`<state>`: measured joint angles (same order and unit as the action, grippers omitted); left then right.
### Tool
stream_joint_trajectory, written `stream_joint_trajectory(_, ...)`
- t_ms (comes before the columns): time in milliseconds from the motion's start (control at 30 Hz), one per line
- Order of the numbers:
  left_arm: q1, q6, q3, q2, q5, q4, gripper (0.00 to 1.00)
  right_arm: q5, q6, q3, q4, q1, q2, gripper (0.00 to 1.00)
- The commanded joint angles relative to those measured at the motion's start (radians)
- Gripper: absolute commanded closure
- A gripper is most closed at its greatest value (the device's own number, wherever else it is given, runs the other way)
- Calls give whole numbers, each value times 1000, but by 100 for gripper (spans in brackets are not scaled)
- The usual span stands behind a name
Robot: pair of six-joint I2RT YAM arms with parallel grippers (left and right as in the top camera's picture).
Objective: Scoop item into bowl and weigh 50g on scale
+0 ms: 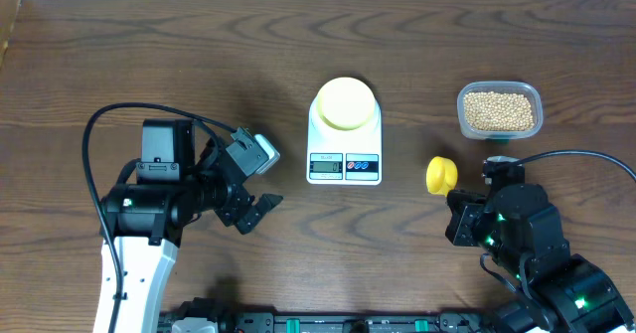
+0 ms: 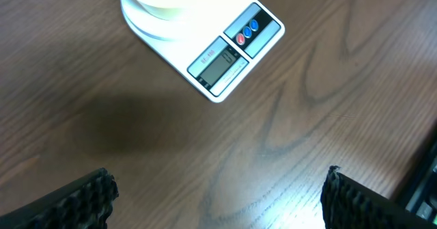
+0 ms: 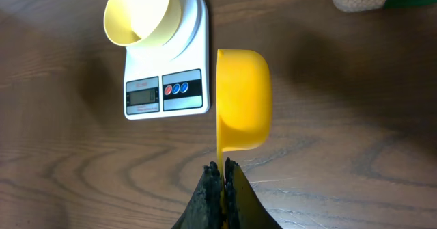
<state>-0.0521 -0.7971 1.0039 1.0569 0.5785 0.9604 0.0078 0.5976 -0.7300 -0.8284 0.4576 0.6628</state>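
A: Left gripper?
B: Jaws released, spread wide. It hangs over bare table, near-left of the scale and apart from its left edge.
A: Right?
B: Right gripper is clenched on the handle of the yellow scoop. Scoop is tipped on its side, right of the scale, with a gap between.
A: Bowl, beans?
B: Bowl is on the scale platform. Beans are in the clear tub, far right, with open wood toward the scale.
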Motion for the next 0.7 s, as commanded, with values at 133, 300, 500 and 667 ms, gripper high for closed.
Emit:
stream_joint_trajectory(133,6,-48,20,2,-19,-6,2,9,-8,8,0,-5,-2,99)
stream_joint_trajectory(300,6,-48,19,2,-18,5,2,9,-8,8,0,-5,-2,99)
stream_joint_trajectory(500,6,-47,19,2,-19,27,2,9,-8,8,-6,-5,-2,99)
stream_joint_trajectory(667,6,4,19,4,-10,19,2,9,-8,8,-6,-5,-2,99)
